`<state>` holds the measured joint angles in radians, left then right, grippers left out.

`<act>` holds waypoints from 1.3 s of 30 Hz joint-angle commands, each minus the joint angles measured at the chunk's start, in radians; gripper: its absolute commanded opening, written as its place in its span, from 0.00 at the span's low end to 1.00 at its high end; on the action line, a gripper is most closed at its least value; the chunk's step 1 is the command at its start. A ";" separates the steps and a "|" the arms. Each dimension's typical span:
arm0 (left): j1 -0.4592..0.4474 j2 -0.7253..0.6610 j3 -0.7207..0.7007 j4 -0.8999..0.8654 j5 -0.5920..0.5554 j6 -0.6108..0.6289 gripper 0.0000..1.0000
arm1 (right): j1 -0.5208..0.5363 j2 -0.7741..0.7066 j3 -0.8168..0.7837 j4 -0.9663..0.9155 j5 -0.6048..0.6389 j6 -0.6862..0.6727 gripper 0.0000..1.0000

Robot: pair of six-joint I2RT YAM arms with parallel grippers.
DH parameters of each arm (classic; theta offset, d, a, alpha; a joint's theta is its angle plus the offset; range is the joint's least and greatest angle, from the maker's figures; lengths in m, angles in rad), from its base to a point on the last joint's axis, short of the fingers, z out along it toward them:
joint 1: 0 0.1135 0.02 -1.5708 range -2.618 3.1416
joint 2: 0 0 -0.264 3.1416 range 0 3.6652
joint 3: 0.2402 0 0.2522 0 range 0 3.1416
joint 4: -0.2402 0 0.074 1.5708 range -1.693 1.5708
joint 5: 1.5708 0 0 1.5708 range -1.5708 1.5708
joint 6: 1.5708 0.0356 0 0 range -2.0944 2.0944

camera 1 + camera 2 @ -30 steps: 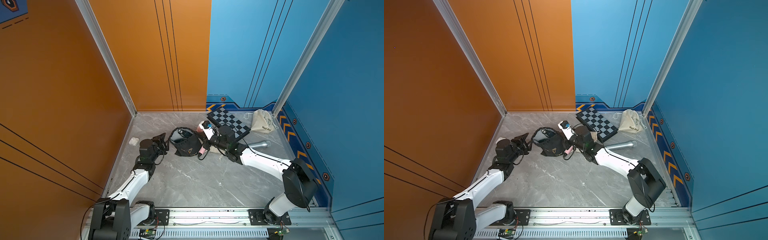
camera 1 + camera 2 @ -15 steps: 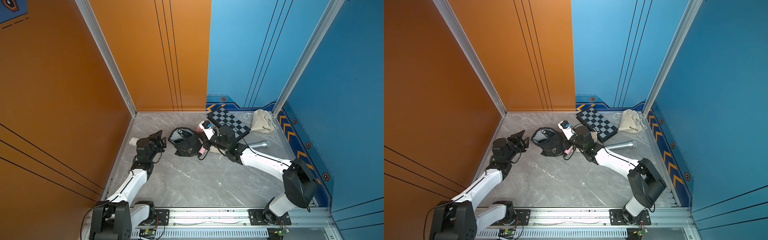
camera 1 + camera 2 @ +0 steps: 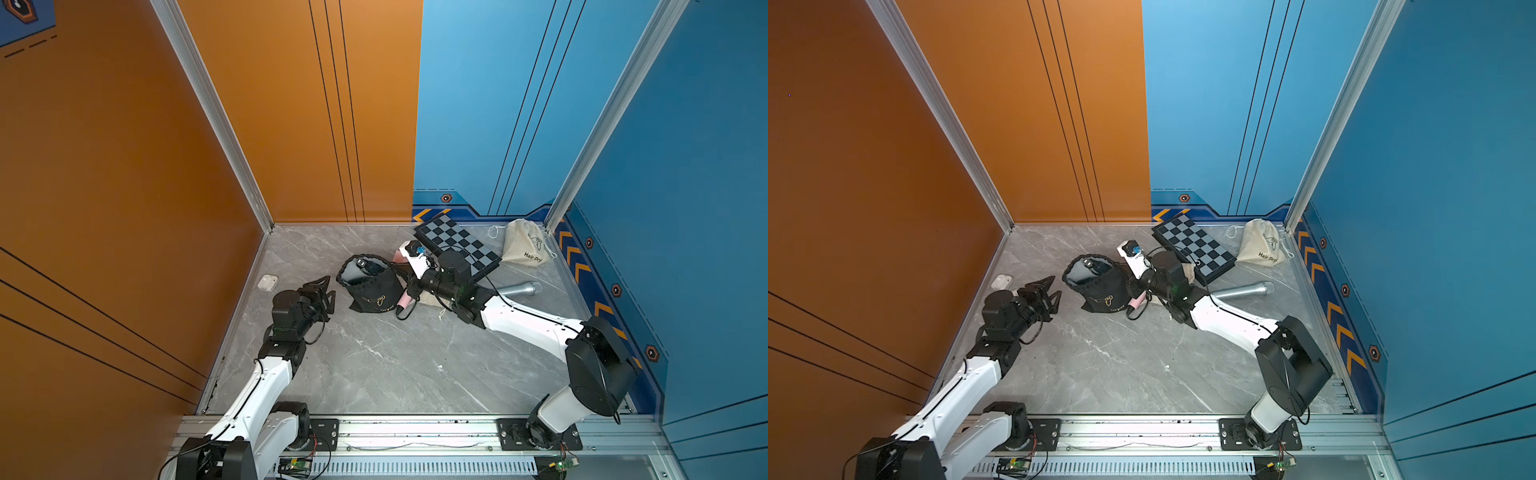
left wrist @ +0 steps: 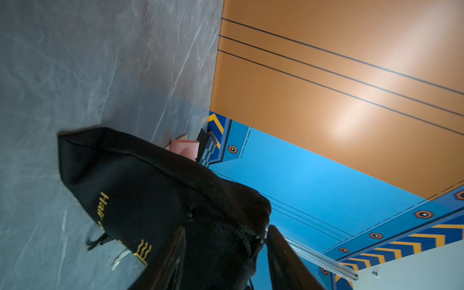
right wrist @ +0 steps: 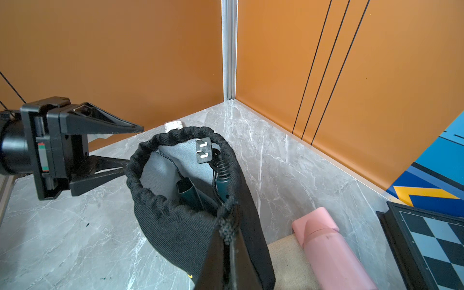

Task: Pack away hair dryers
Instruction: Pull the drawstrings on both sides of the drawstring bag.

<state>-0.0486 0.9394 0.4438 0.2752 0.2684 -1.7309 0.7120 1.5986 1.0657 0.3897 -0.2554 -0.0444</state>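
A black drawstring bag stands open in the middle of the floor. Inside it I see the dark teal hair dryer and its plug. My right gripper is shut on the bag's rim on the bag's right side. The left gripper is open just left of the bag, its fingertips at the opposite rim. The pale pink hair dryer lies on a flat beige bag right of the black bag, partly under my right arm.
A folded chessboard lies at the back, with a filled beige "Hair Dryer" bag in the back right corner. A silver microphone lies behind my right forearm. A white earbud case sits by the left wall.
My left gripper has shifted a little beside the bag's left rim and stays open. The right gripper and the black bag have not moved.
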 commanded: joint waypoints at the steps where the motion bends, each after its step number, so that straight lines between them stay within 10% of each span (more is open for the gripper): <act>1: -0.012 -0.007 0.083 -0.162 0.040 0.257 0.52 | -0.005 -0.023 -0.002 0.035 0.015 0.023 0.00; 14: -0.004 0.065 0.211 -0.342 0.070 0.719 0.38 | -0.039 -0.030 -0.004 0.038 0.007 0.029 0.00; 39: -0.051 0.257 0.295 -0.214 0.034 0.886 0.40 | -0.028 -0.043 -0.008 0.040 -0.008 0.034 0.00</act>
<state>-0.0994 1.1854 0.6899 0.0299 0.3183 -0.8875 0.6754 1.5959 1.0653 0.3935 -0.2569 -0.0254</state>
